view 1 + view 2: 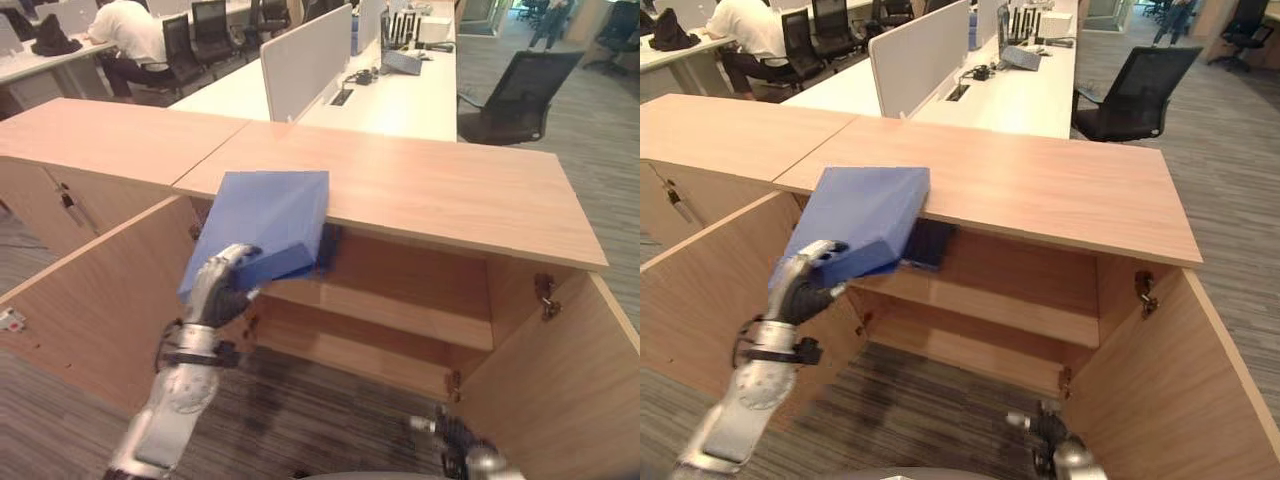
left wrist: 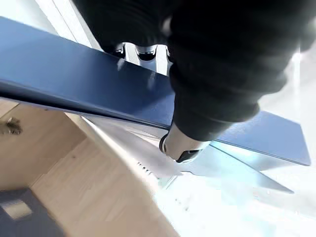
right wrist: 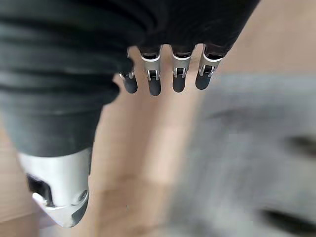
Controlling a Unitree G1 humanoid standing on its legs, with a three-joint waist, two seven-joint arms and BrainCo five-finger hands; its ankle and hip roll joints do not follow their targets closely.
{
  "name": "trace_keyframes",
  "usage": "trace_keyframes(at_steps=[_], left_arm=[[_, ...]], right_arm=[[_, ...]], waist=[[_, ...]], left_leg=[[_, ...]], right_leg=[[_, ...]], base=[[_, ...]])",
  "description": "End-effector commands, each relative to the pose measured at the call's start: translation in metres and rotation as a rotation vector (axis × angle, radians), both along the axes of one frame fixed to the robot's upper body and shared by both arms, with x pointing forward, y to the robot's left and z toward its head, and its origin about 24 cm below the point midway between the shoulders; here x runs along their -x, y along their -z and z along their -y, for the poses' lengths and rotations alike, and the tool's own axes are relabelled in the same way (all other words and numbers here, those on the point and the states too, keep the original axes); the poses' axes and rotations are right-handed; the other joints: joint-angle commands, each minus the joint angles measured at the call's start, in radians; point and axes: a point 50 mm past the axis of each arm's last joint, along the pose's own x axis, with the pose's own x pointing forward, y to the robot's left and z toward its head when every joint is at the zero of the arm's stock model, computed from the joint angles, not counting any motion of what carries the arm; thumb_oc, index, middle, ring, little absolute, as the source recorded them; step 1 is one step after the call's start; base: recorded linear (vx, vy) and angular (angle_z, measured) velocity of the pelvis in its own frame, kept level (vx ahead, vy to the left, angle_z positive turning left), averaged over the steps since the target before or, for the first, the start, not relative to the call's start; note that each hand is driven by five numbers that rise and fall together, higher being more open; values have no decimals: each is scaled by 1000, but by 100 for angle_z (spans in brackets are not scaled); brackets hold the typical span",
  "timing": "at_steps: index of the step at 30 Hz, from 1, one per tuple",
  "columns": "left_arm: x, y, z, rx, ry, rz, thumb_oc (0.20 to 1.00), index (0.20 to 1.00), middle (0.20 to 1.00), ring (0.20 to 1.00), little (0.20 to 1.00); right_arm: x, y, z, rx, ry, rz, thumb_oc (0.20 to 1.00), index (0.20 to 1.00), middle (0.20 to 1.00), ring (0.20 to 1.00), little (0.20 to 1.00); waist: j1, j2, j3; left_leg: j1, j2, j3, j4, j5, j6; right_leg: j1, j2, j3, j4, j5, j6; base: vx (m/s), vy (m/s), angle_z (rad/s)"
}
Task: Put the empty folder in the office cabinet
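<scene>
Left hand fingers: the left hand (image 1: 222, 285) is clamped on the near lower edge of the blue folder (image 1: 262, 222); in the left wrist view the thumb (image 2: 183, 147) presses one face while the fingers (image 2: 140, 51) lie across the other.
Folder: held up in the air, tilted, its far end level with the front edge of the cabinet top (image 1: 440, 190) and just above the opening. A separate dark blue folder shows just past it, inside the cabinet.
Right hand fingers: the right hand (image 3: 163, 74) hangs low, relaxed and nearly straight, holding nothing; past its fingertips are blurred wood and grey carpet. In the left eye view it shows at the bottom, right of centre, near the floor.
Beyond the left fingers: the office cabinet (image 1: 970, 330) stands open, with a shelf (image 1: 380, 315) inside, beyond and below the folder.
To the sides: the left door (image 1: 80, 320) swings out beside the left arm; the right door (image 1: 560, 390) stands open above the right hand.
Farther out: white desks (image 1: 390, 100) with a divider screen (image 1: 305, 60), a black office chair (image 1: 510, 95), and a seated person (image 1: 125, 35) in a white shirt, well beyond the cabinet.
</scene>
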Motion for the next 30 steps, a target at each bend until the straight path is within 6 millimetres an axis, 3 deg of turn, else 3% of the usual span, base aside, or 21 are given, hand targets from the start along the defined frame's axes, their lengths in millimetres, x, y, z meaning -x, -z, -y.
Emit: trace_keyframes(at_steps=[1, 2, 3, 5, 14, 19, 26, 30], left_arm=[[2, 61, 5, 286, 166, -389, 200, 200, 200, 200, 200], [5, 42, -8, 389, 118, -290, 200, 200, 200, 200, 200], [5, 42, -8, 389, 118, -290, 200, 200, 200, 200, 200], [1, 23, -4, 418, 154, -189, 200, 200, 200, 200, 200], [-2, -13, 2, 488, 282, -33, 200, 200, 200, 200, 200], [-4, -16, 5, 565, 325, -12, 200, 200, 200, 200, 200], [-3, -8, 6, 547, 316, -59, 200, 200, 200, 200, 200], [0, 5, -8, 350, 232, -142, 200, 200, 200, 200, 200]], right_arm=[[-21, -7, -6, -116, 17, 62, 1000, 1000, 1000, 1000, 1000], [-37, -51, -10, -383, 128, 344, 1000, 1000, 1000, 1000, 1000], [-37, -51, -10, -384, 129, 343, 1000, 1000, 1000, 1000, 1000], [-43, -69, -17, -491, 147, 459, 1000, 1000, 1000, 1000, 1000], [-46, -82, -25, -526, 72, 510, 1000, 1000, 1000, 1000, 1000], [-48, -81, -30, -577, 74, 509, 1000, 1000, 1000, 1000, 1000], [-49, -86, -30, -575, 60, 523, 1000, 1000, 1000, 1000, 1000], [-54, -105, -9, -465, 94, 622, 1000, 1000, 1000, 1000, 1000]], waist=[[-15, -59, 29], [-12, -55, 26], [-12, -55, 25], [-9, -56, 23], [-6, -62, 15], [-4, -62, 12], [-3, -61, 13], [0, -59, 14]], left_leg=[[24, 25, -22, 11, -116, -10], [22, 24, -34, 11, -116, -10], [22, 24, -35, 11, -116, -10], [18, 24, -40, 11, -116, -11], [16, 24, -42, 11, -118, -14], [17, 23, -42, 11, -118, -15], [19, 22, -42, 11, -119, -14], [18, 22, -42, 11, -120, -14]], right_leg=[[-37, -70, -54, 6, 53, 71], [-35, -72, -65, 6, 48, 71], [-35, -72, -65, 6, 48, 71], [-33, -74, -72, 6, 43, 69], [-31, -75, -77, 6, 43, 67], [-29, -76, -79, 6, 43, 66], [-28, -78, -79, 6, 43, 65], [-28, -79, -84, 6, 43, 65]], base=[[17, 15, 11], [15, 12, 7], [9, 12, 3], [-4, -1, 6], [1, -1, 0], [0, 0, 0], [0, 0, 0], [0, 0, 0]])
